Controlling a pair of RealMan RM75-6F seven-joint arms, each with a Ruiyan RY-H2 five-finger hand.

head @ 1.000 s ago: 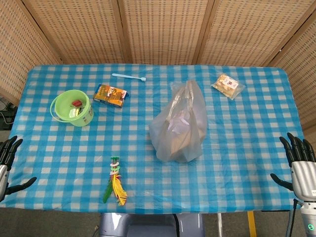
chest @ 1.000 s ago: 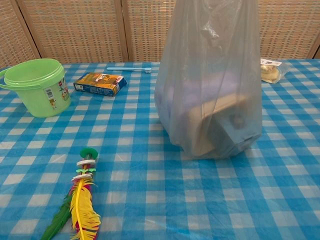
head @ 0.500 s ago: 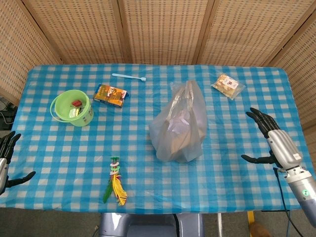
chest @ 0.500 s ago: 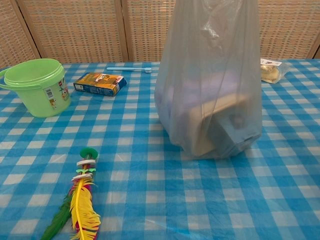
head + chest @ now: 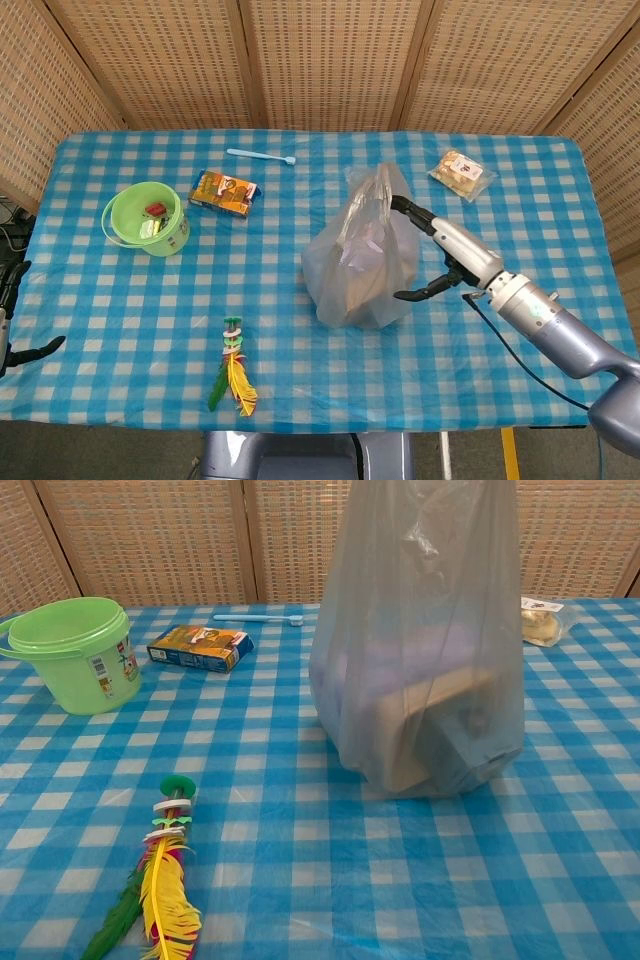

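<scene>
stands tall on the desk [image 5: 520, 180], plastic bag [image 5: 362, 255], top tipped far. right robot hand [image 5: 432, 255] spread wide, touching its right side. left robot hand [image 5: 10, 320] spread wide.

Woven rattan screen panels [image 5: 330, 60] behind a blue-checked table [image 5: 130, 290].

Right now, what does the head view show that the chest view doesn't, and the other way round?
Only the head view shows both hands: the right hand open beside the plastic bag, the left hand open at the table's edge. Only the chest view shows, close up, a tan box inside the bag. Both show the bag, green bucket, snack box, toothbrush, feather toy and wrapped snack.
</scene>
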